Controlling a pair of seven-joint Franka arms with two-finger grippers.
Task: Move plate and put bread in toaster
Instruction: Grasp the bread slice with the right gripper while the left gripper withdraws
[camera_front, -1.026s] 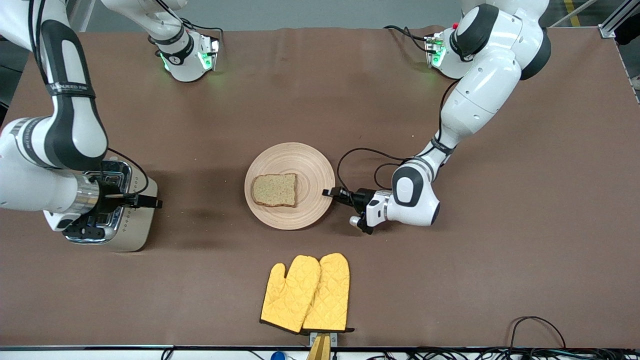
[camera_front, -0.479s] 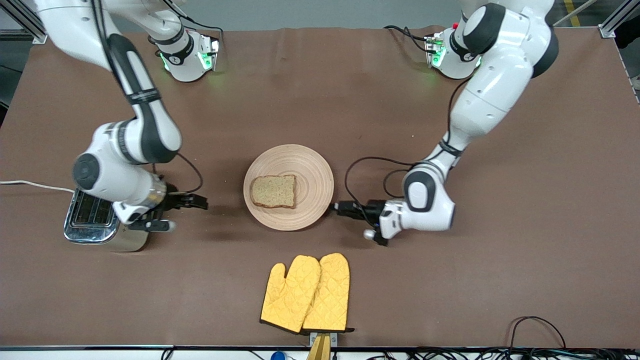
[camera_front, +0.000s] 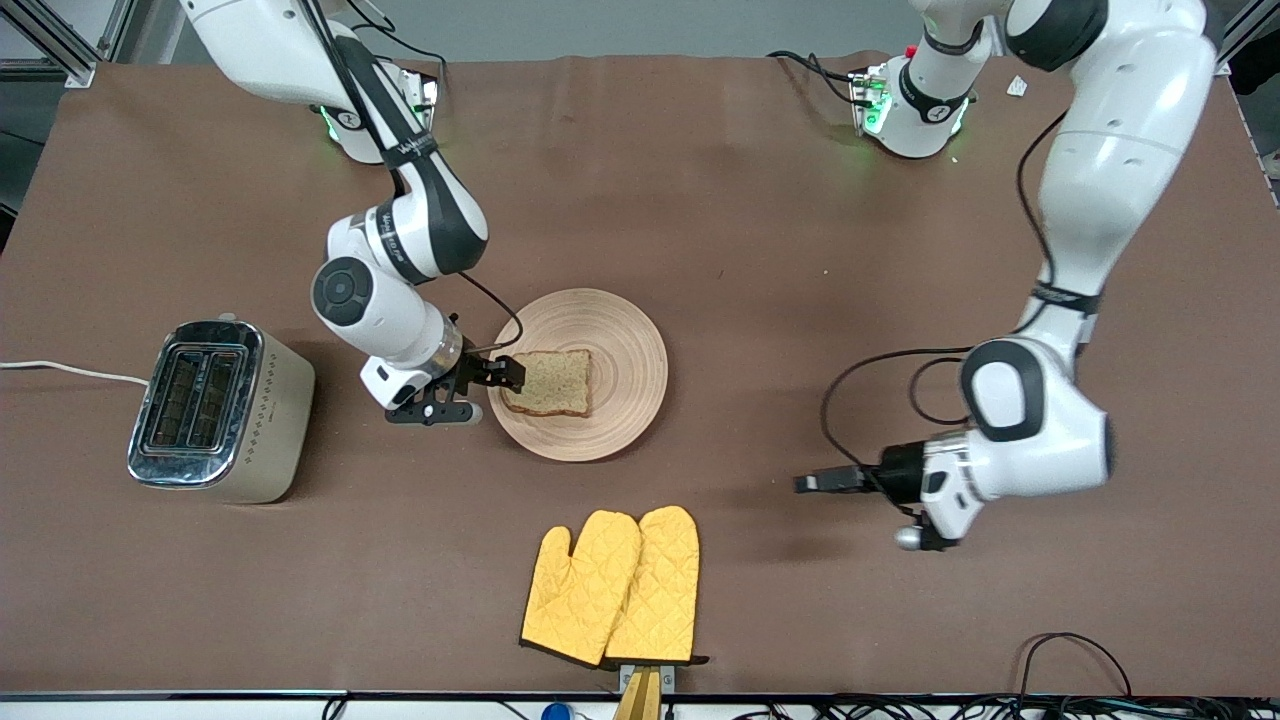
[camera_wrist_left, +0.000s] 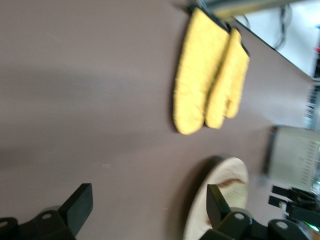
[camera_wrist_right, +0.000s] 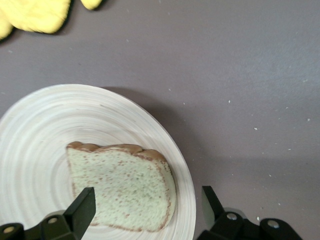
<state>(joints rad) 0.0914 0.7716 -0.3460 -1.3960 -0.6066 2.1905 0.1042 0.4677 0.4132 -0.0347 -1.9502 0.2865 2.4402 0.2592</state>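
The right end effector (camera_front: 505, 375) is hovering open at the bread (camera_front: 548, 382) on the plate (camera_front: 620, 345); the left end effector (camera_front: 815, 482) is waiting open over the bench (camera_front: 700, 200).

Bread (camera_front: 549, 382) on plate (camera_front: 620, 345) — toaster (camera_front: 220, 410) toward the right arm's end.

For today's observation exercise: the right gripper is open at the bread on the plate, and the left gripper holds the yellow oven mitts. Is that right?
Not quite. In the front view, the left gripper is open and holds nothing; the oven mitts lie apart on the table. The right gripper is open at the bread on the plate.
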